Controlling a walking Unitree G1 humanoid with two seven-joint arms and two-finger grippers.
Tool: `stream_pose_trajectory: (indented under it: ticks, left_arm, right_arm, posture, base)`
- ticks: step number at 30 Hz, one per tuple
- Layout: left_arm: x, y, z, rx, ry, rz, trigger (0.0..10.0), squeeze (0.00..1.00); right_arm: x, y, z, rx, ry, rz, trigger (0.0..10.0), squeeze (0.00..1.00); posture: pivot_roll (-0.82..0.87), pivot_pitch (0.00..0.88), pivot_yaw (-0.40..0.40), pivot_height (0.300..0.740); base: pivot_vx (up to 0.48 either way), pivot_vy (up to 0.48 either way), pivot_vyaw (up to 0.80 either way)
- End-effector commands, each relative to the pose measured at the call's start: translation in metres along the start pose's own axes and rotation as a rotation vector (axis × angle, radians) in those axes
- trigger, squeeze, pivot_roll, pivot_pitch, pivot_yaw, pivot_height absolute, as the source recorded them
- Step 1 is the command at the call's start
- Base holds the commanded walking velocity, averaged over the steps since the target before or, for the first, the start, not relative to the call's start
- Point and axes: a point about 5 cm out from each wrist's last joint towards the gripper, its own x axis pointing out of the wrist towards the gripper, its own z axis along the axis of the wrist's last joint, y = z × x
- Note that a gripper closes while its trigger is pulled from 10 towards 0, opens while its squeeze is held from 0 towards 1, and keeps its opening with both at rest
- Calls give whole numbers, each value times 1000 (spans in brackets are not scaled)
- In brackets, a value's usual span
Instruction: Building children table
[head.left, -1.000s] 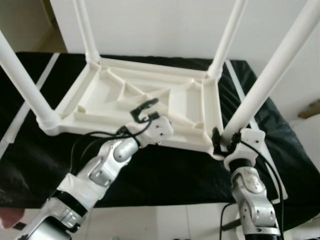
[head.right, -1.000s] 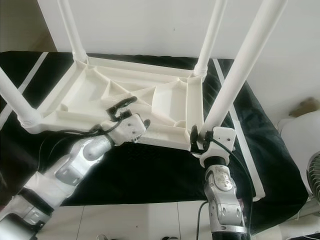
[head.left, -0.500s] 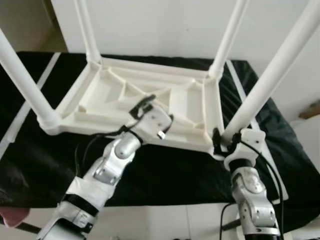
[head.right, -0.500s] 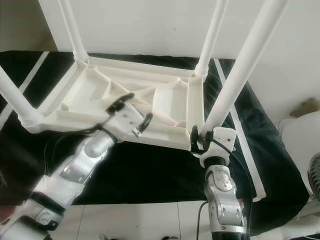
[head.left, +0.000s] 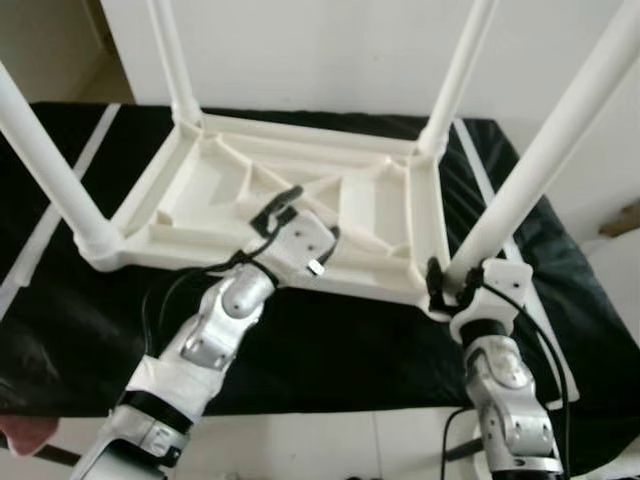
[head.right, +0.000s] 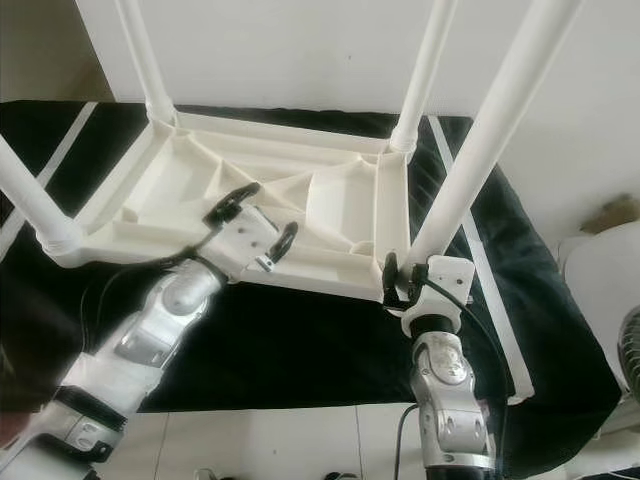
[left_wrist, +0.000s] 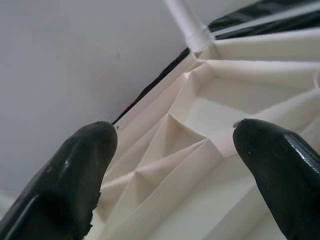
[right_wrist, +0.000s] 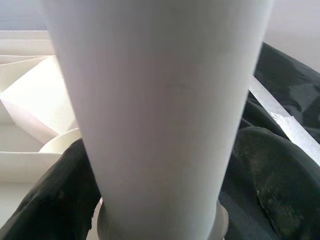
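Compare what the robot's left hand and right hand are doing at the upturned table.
The left hand is open, fingers spread above the ribbed underside of the tabletop, holding nothing. The right hand is closed around the base of the near right leg, a finger on each side. The left reaches over the near rim; the right sits at the corner. Both have black fingers.

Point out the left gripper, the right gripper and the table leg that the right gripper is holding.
left gripper (head.right: 252, 217), right eye view, between its open fingertips.
right gripper (head.right: 404, 278), right eye view, between its fingertips at the leg's base.
table leg (head.right: 480, 150), right eye view, middle of the white tube.
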Motion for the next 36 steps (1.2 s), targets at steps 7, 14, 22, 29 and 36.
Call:
stream_pose_trajectory:
  ticks: [7,14,22,29,36]
  left_arm:
    - [-4,-12,-4,128,0,-77,0,0]
    - [-6,-16,-9,210,24,-116,10000,0]
    - [-5,-7,-9,-46,43,-23,8863,0]
    - [-6,-4,-8,-177,40,-4,10000,1000]
    - [-10,-12,-11,-11,38,-73,10000,1000]
  right_arm:
    - [-4,-3,-2,-16,6,-2,10000,0]
    - [-4,-3,-2,-19,6,2,10000,0]
    - [-3,-3,-1,-52,-4,30,10000,0]
    - [-4,2,4,-119,-45,110,10000,0]
    - [-2,0,6,-155,-62,151,10000,0]
  posture:
    - [-115,151,-17,740]
    - [-115,149,-15,740]
    - [-115,151,-15,740]
    - [-114,152,-13,740]
    - [-112,149,-14,740]
  base:
    - [0,0,0]
    - [0,0,0]
    - [0,0,0]
    - [0,0,0]
    - [0,0,0]
